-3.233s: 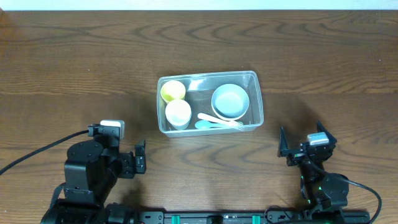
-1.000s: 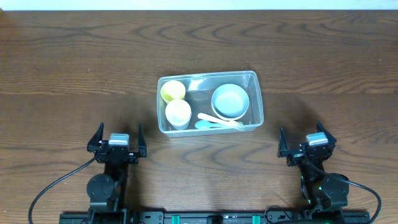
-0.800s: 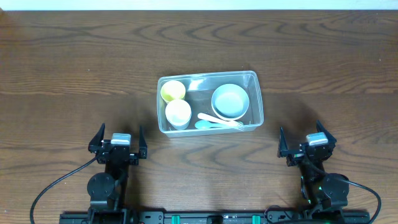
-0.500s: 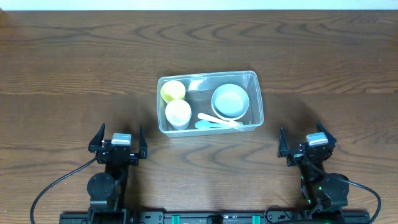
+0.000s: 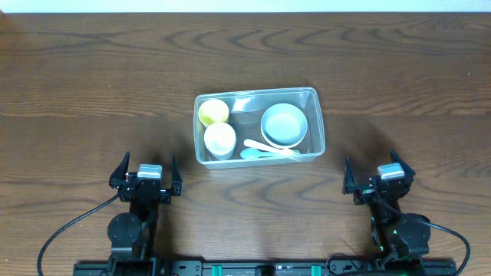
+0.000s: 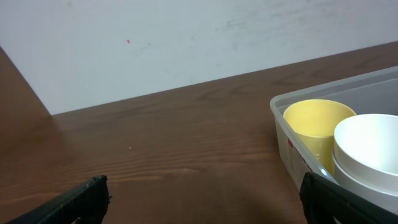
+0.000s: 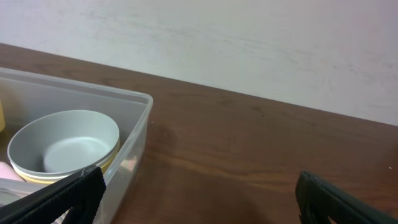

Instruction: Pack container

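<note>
The clear plastic container [image 5: 319,123] sits at the table's middle. It holds a yellow cup [image 5: 213,112], a white cup [image 5: 219,139], a pale blue-grey bowl [image 5: 284,124] and a blue spoon and a white fork [image 5: 270,149]. My left gripper [image 5: 146,166] is open and empty near the front edge, left of the container. My right gripper [image 5: 371,167] is open and empty near the front edge, to its right. The left wrist view shows the container's rim [image 6: 278,110], the yellow cup [image 6: 314,122] and the white cup [image 6: 367,148]. The right wrist view shows the container's corner [image 7: 138,124] and the bowl [image 7: 65,141].
The wooden table [image 5: 92,84] stretches around the container on all sides. A pale wall [image 6: 186,37] stands behind the table's far edge. Black cables [image 5: 65,230] run from both arm bases at the front.
The left arm has turned from facing right to facing the table, its gripper now pointing forward near the front edge. Over the last half second nothing has moved. The right arm stayed still.
</note>
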